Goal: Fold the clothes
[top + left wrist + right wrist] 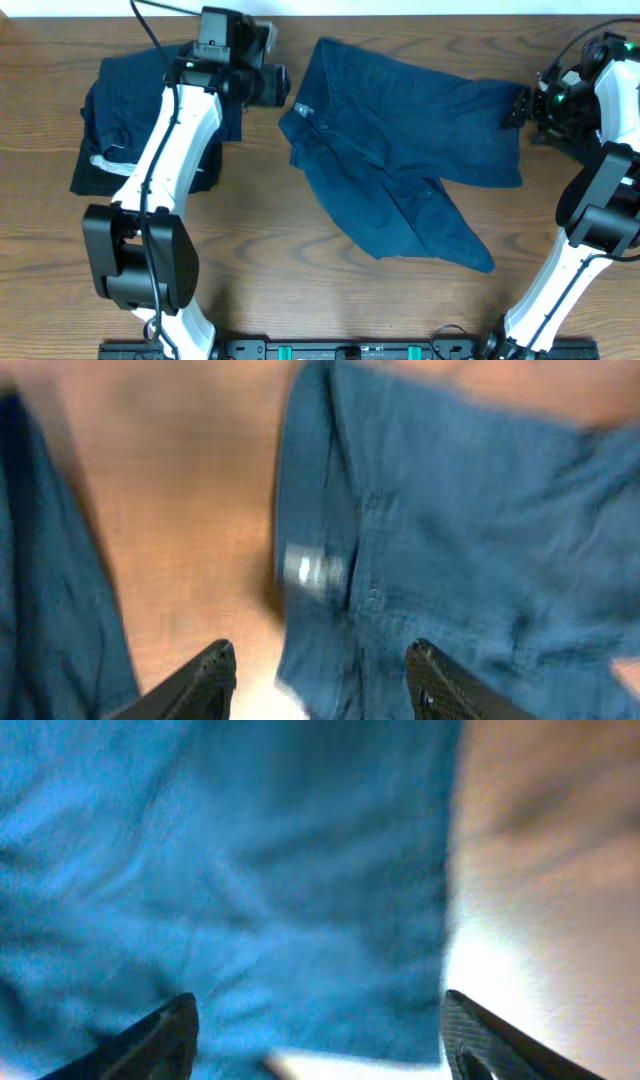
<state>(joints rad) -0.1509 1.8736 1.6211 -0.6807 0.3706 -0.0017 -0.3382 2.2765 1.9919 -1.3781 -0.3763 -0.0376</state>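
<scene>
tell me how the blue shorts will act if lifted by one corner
Probably floppy: the navy shorts lie rumpled and creased, so they'd likely sag from any pinch point. Likely light, as the thin cloth lies nearly flat on the table. Pushed, they'd probably bunch into more folds like those already showing, rather than slide whole.
</scene>
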